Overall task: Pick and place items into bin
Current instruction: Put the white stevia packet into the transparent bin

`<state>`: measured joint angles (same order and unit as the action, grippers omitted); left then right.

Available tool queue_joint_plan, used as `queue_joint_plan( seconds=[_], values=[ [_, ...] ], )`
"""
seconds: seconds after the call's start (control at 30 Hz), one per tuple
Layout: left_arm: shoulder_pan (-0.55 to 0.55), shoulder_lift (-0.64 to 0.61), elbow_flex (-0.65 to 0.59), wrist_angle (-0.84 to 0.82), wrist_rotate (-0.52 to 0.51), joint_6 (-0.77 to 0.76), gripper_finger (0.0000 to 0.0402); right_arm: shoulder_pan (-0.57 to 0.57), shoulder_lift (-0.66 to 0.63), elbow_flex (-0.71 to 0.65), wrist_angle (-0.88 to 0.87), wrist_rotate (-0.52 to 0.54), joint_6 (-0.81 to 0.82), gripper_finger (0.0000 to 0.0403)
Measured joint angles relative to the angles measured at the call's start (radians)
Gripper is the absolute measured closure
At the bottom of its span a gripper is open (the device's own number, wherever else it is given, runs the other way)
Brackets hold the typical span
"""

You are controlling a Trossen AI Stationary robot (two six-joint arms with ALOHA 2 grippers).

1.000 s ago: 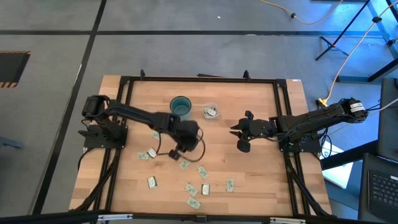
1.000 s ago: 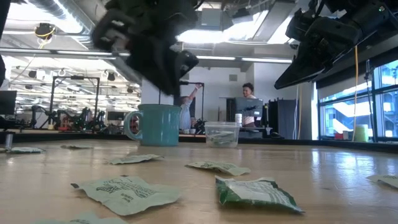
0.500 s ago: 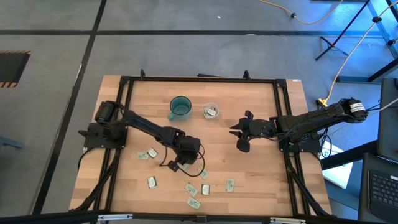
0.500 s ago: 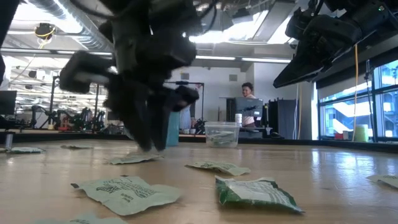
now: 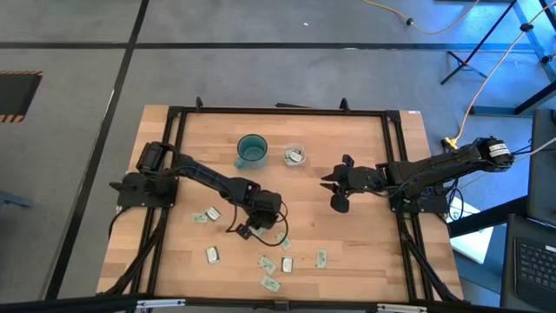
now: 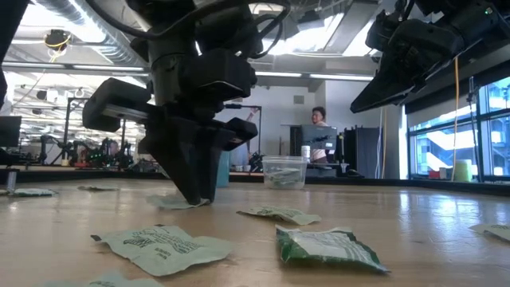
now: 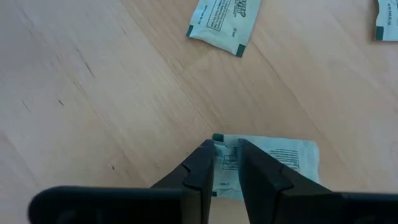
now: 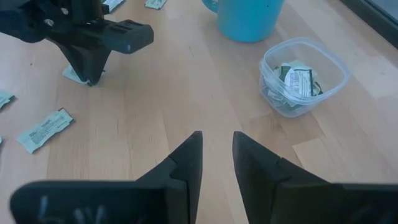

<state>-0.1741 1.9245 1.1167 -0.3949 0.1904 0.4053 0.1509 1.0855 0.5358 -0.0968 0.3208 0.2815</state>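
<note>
I work at a light wooden table point(image 5: 365, 235) with a black frame point(image 5: 278, 111) around it, on a grey floor point(image 5: 261, 69) with dark lines. A yellow cable point(image 5: 486, 83) runs across the floor, and a keyboard point(image 5: 534, 256) sits off to one side. Behind my table the room is big and bright, with white ceiling lights point(image 6: 279, 44), tall windows point(image 6: 458, 135), and a person point(image 6: 319, 119) standing at a screen far back.

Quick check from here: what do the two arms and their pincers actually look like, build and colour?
Both arms are dark, jointed and slim. The left pincer has two matte black, tapering fingers and a loose black cable looping beside its wrist. The right pincer has matching black fingers; its arm carries a white label near the base.
</note>
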Motion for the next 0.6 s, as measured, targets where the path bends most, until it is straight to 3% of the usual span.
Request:
queue_joint_plan(
  seconds=[0.3,0.5,0.6],
  values=[
    [0.002,-0.015,-0.002,0.000,0.013,0.001,0.0394,0.000,0.000,0.000,0.000,0.000,-0.001,0.0311],
    [0.036,-0.116,-0.007,-0.012,0.021,0.020,0.0396,0.000,0.000,0.000,-0.001,0.000,-0.002,0.0311],
    [0.075,-0.172,-0.006,0.025,-0.022,0.026,0.0397,0.000,0.000,0.000,-0.001,0.000,-0.002,0.0311]
  ],
)
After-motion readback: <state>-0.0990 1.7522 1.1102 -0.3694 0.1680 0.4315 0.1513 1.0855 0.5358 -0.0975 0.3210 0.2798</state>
